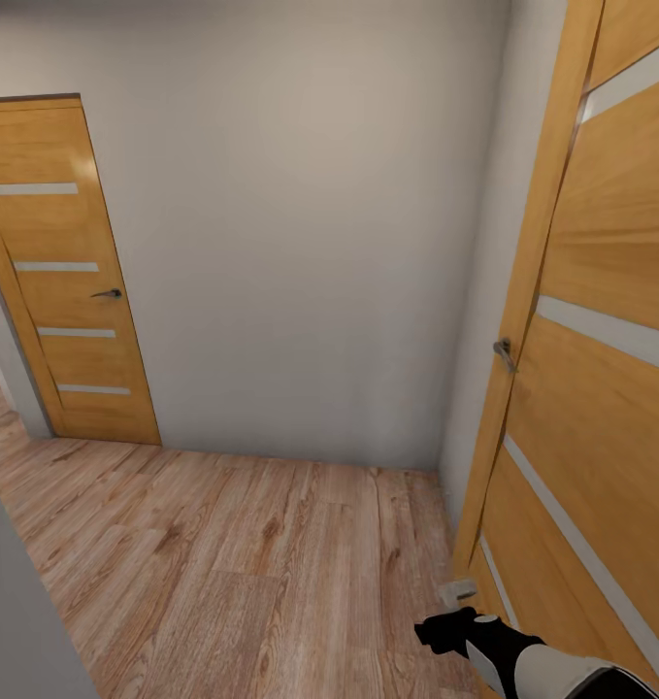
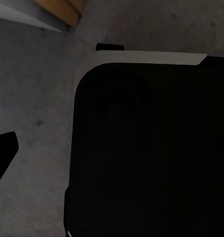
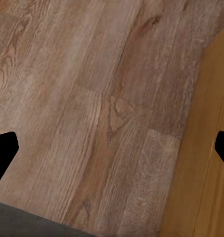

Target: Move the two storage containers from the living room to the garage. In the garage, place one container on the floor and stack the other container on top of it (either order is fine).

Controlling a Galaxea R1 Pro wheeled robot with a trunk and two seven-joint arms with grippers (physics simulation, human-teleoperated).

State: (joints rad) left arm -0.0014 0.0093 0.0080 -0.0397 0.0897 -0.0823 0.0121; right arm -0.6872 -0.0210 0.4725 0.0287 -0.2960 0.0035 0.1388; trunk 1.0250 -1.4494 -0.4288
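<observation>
Right pincer (image 3: 112,145) spread above wood floor (image 3: 92,98), beside door (image 3: 210,173)

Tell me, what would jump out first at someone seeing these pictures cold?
Probably the big orange wooden door with pale stripes, close on the right in the head view, with its metal handle at mid-height. A second matching door stands shut at the far left, with a bare grey wall between them. Below lies a light wood plank floor, and the robot's right arm, black and white, pokes in at the bottom right corner.
</observation>
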